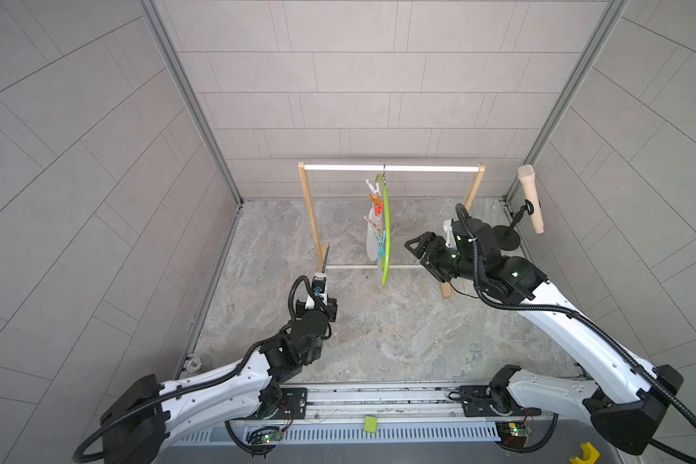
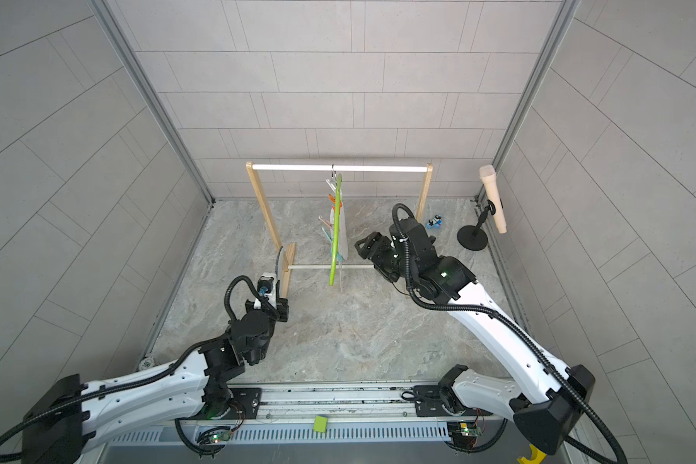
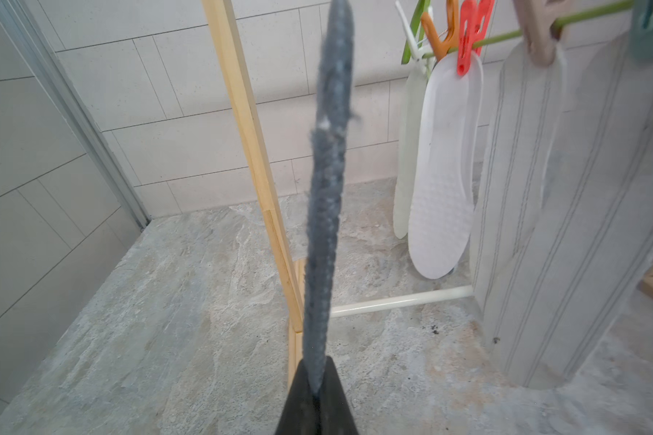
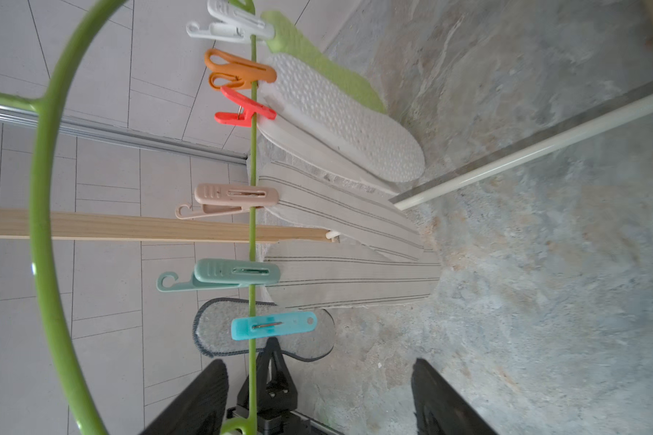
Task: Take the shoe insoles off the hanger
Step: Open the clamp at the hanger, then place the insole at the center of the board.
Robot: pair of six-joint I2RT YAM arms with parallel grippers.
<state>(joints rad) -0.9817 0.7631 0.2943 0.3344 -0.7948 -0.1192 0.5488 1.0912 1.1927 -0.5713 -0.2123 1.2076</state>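
The lime-green hanger (image 1: 385, 241) hangs by its hook from the rack's top rod and is seen edge-on in both top views. In the right wrist view a pale mint insole (image 4: 328, 67), a white dotted one (image 4: 347, 124) and two grey-striped ones (image 4: 336, 207) hang from its clothespins. My left gripper (image 3: 317, 380) is shut on the grey felt insole (image 3: 328, 188), held upright and edge-on beside the rack's left post (image 1: 325, 257), away from the hanger. My right gripper (image 4: 317, 363) is open to the right of the hanger's near end (image 1: 416, 253) and holds nothing. The blue-grey insole is the one in my left gripper.
The wooden rack with white rods (image 1: 390, 168) stands mid-floor, its low rod (image 3: 400, 299) near the insoles' tips. A microphone on a black stand (image 1: 530, 197) is at the right wall. A small blue object (image 2: 434, 222) lies behind the right arm. Tiled walls close in three sides.
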